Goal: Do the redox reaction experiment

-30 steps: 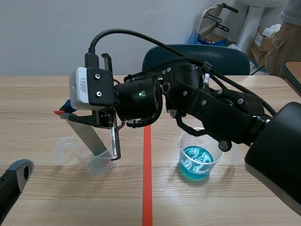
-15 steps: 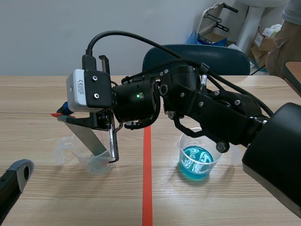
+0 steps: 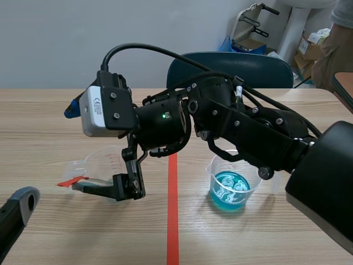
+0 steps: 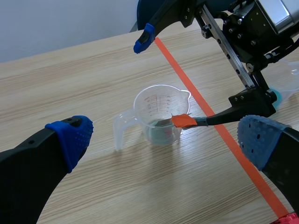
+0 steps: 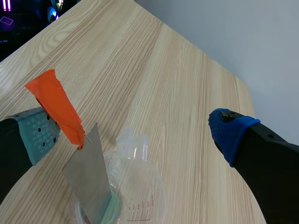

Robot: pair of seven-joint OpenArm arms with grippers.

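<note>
Nearest, the left gripper [image 4: 166,140] hangs low over the table [image 3: 44,127] with its fingers spread wide and nothing between them. Just ahead of it stands the clear cup [image 4: 149,109], with a thin tinted layer at its bottom. A metal strip [image 5: 88,179] leans in the cup, lower end in the liquid. Its orange-taped end [image 5: 56,105] rests against the grey-green pad [image 5: 35,135] of the right gripper [image 5: 133,133]. That gripper's fingers stand far apart, one low beside the cup and the blue-padded one [image 3: 70,107] high above it, so the strip is only propped, not clamped. Across the red line sits a cup of blue liquid [image 3: 218,168]. Beyond the table are a chair [image 3: 265,69] and a person [image 3: 336,44].
</note>
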